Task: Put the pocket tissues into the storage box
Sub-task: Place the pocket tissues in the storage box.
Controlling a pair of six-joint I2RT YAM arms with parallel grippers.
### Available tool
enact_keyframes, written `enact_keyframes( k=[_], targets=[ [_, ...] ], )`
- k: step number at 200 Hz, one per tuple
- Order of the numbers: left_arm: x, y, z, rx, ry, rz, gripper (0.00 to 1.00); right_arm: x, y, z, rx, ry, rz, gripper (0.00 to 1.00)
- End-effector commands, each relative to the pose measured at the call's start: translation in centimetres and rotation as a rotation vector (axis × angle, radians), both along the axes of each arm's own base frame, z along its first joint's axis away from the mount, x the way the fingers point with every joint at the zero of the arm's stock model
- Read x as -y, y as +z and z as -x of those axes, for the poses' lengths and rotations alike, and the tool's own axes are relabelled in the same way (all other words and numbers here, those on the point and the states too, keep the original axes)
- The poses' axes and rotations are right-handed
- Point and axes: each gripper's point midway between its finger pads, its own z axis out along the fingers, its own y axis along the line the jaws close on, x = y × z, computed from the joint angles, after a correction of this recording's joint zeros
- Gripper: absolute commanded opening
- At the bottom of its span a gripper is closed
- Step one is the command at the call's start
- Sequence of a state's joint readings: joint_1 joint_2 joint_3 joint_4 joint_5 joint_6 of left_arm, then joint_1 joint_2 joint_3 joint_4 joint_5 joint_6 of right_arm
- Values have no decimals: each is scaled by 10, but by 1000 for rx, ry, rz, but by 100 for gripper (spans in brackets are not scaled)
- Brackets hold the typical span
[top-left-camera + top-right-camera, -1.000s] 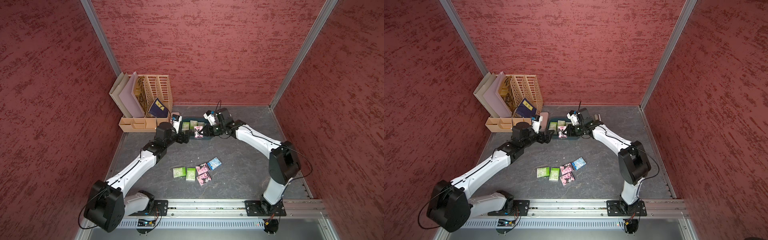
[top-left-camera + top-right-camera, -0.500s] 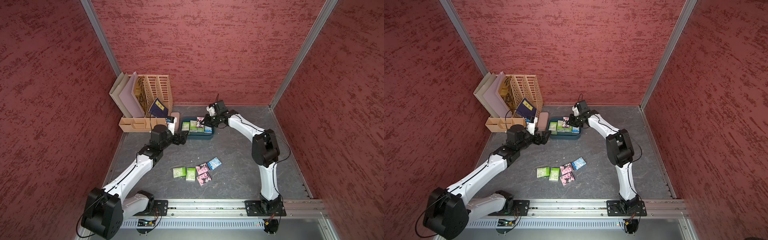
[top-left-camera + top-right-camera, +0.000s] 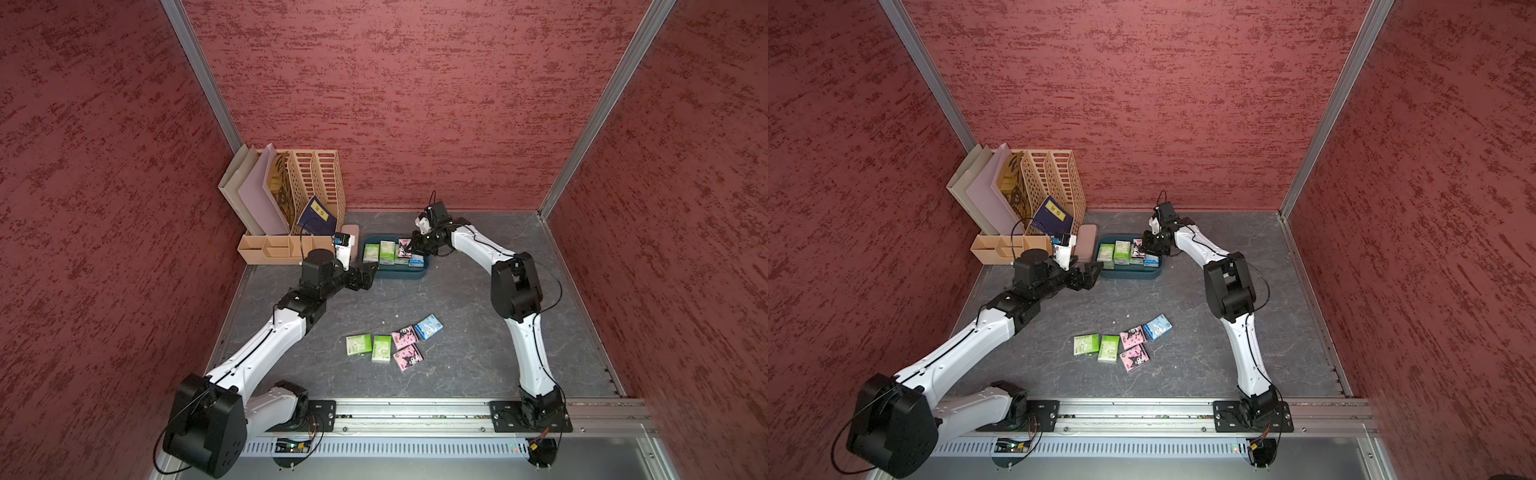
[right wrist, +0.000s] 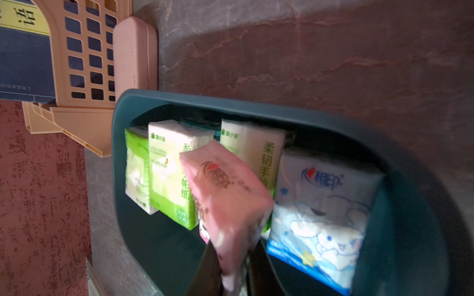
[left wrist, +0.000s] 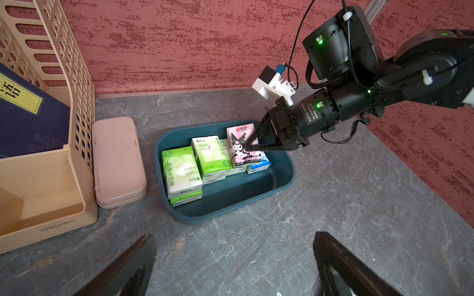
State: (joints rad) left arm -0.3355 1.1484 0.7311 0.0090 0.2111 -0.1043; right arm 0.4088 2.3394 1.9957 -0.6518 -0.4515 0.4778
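Note:
The storage box (image 3: 397,273), a shallow teal tray, sits at the back of the table and holds green and blue pocket tissues (image 5: 179,171). My right gripper (image 5: 247,147) reaches in from the far right side. It is shut on a pink cartoon-print packet (image 4: 225,194), held tilted above the blue packet (image 4: 320,220). In both top views, several more green, pink and blue packets (image 3: 381,348) (image 3: 1108,348) lie loose mid-table. My left gripper (image 3: 372,272) hovers open and empty just off the box's near left corner, its fingers (image 5: 143,256) spread wide over bare tabletop.
A tall beige slotted file organiser (image 3: 307,187) with folders and a blue book stands at the back left, a low beige tray (image 3: 270,249) in front of it. A slim pink case (image 5: 118,161) lies between organiser and box. Red walls enclose three sides, and a metal rail (image 3: 415,411) runs along the front.
My right gripper has carried the pink packet from the box's front toward its back right, the elbow folding upward. My left gripper has drawn back slightly from the box.

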Motion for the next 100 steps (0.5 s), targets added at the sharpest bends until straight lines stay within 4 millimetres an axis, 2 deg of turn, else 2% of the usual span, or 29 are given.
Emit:
enact_keyframes(
  k=[1,35,100],
  targets=[
    [0,6,-5,8,1,7,100,-4,8,-11,37,6,-11,0],
    [0,4,-5,-2,2,6,100,-9,5,-18,34,4,-30,0],
    [-1,0,-5,-9,7,-3,100,-15,-7,-22,5,-3,-51,28]
  ],
)
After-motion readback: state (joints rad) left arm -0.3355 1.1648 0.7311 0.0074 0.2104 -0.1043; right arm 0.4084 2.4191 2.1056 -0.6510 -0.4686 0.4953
